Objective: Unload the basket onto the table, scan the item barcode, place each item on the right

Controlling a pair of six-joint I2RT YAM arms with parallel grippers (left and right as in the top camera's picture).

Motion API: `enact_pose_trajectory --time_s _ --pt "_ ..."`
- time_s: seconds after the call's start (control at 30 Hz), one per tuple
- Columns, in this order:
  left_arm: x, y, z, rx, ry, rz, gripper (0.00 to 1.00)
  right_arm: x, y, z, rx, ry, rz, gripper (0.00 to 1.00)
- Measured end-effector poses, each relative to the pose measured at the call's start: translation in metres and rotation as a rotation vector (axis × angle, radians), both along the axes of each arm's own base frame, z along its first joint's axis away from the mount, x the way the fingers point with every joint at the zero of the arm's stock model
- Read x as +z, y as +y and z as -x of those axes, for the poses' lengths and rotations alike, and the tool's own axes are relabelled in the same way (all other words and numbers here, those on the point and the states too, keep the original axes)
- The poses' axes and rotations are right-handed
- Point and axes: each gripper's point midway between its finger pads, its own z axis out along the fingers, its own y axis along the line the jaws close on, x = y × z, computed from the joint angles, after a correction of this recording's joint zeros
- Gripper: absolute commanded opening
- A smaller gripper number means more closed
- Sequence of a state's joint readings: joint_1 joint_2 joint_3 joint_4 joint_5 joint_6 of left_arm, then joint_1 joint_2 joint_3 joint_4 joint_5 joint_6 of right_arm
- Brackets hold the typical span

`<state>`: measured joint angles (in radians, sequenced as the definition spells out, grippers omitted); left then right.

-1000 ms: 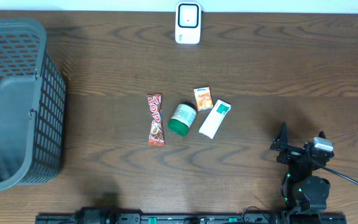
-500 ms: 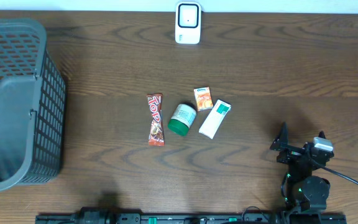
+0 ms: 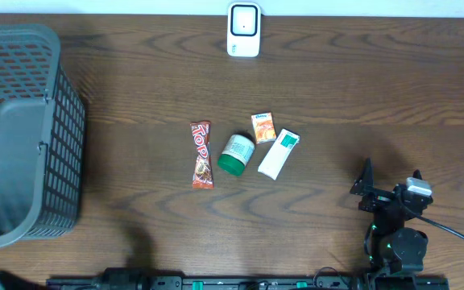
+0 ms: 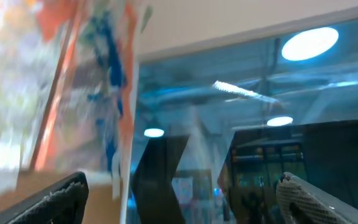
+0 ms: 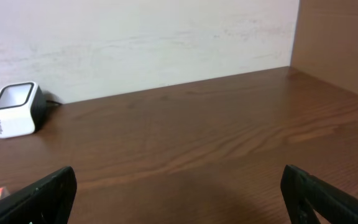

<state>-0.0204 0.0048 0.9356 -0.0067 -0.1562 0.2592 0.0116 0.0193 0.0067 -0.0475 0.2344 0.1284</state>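
Note:
Several items lie mid-table in the overhead view: a red candy bar (image 3: 201,155), a green-lidded jar (image 3: 235,154), a small orange box (image 3: 263,127) and a white tube (image 3: 278,153). The white barcode scanner (image 3: 243,30) stands at the far edge; it also shows in the right wrist view as the scanner (image 5: 14,109). My right gripper (image 3: 363,187) rests near the front right, open and empty (image 5: 178,186), right of the items. My left gripper (image 4: 182,193) is open with nothing between its fingers; its camera points up at blurred ceiling lights.
A grey mesh basket (image 3: 22,133) fills the left side of the table. A wall (image 5: 142,37) runs behind the scanner, and a wooden panel (image 5: 340,37) rises at the right. A dark part of the left arm (image 3: 10,280) pokes in at the front left edge.
A dark part of the left arm has come into the overhead view at the front left edge, and its shadow has grown. The right arm and the items have not moved.

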Motion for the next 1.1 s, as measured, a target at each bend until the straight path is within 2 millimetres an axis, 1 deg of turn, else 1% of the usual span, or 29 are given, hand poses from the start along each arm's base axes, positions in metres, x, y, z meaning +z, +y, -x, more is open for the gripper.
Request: enact_pose_trajectory --time_s 0.1,0.17,0.3,0.43,0.6,0.63,0.83,0.97,1.1 --pt "-0.020 0.012 -0.023 0.003 0.059 0.098 0.97 0.000 0.000 0.000 0.000 0.000 0.000 0.99" --pt "-0.039 0.018 -0.043 -0.001 0.122 0.160 0.97 0.000 0.000 0.000 0.000 0.000 0.000 0.99" --pt "-0.078 0.022 -0.080 -0.015 0.233 0.241 0.97 0.000 0.000 0.000 0.000 0.000 0.000 0.99" --pt "-0.128 0.024 -0.121 -0.024 0.352 0.300 0.97 0.000 0.000 0.000 0.000 0.000 0.000 0.99" --pt "-0.187 0.024 -0.160 -0.029 0.487 0.354 0.97 0.000 0.000 0.000 0.000 0.000 0.000 0.99" --pt "-0.199 0.024 -0.165 -0.027 0.513 0.360 0.97 0.000 0.000 0.000 0.000 0.000 0.000 0.99" --pt "-0.248 0.023 -0.187 -0.031 0.605 0.404 0.97 0.000 0.000 0.000 0.000 0.000 0.000 0.99" --pt "-0.273 0.023 -0.196 -0.037 0.637 0.435 0.97 0.000 0.000 0.000 0.000 0.000 0.000 0.99" --pt "-0.304 0.027 -0.203 -0.028 0.672 0.505 0.97 0.000 0.000 0.000 0.000 0.000 0.000 0.99"
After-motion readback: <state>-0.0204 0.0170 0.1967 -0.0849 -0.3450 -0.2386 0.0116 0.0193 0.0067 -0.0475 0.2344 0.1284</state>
